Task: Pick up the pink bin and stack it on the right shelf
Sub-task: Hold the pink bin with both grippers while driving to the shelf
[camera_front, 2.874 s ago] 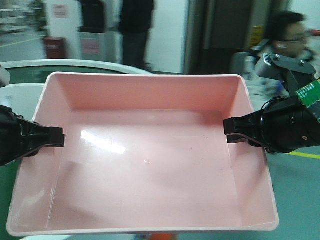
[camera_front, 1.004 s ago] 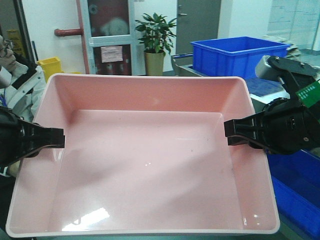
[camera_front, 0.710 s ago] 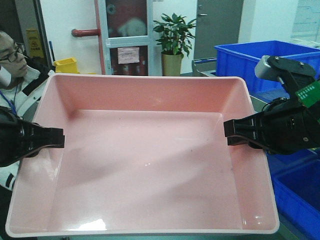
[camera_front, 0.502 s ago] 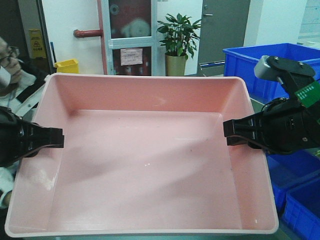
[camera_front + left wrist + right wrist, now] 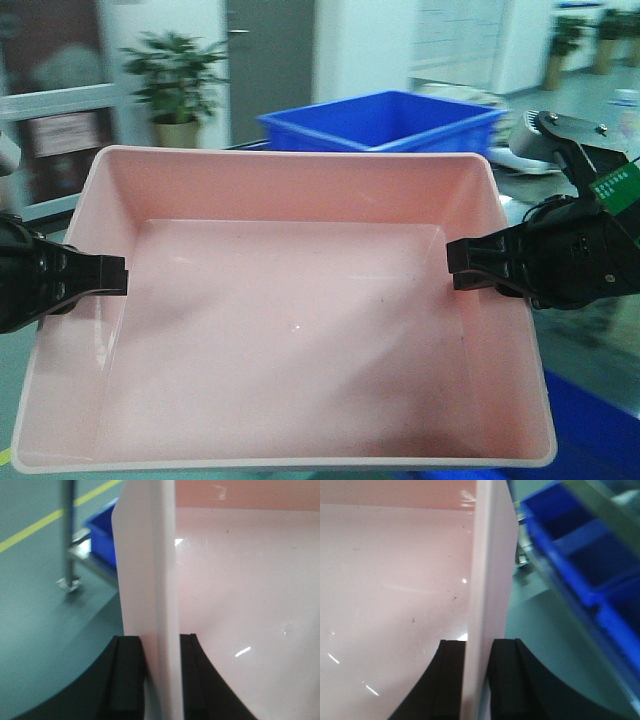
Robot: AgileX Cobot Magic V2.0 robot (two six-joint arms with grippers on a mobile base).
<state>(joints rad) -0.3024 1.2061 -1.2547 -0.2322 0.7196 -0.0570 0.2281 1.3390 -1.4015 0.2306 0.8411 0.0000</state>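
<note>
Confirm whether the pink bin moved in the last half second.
Yes. The pink bin swung right; the potted plant behind it slid left.

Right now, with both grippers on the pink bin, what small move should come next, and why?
Probably carry the pink bin toward the shelf, grips shut: left gripper and right gripper each clamp a side wall, and no shelf shows plainly beneath it.

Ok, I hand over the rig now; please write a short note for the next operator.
Left gripper: shut on the pink bin, left wall.
Right gripper: shut on its right wall.
The bin is empty, carried off the ground between both arms.
Done: grab and lift.
Left: reach the right shelf, not in view, and set the bin on it.
A blue crate stands behind.
</note>
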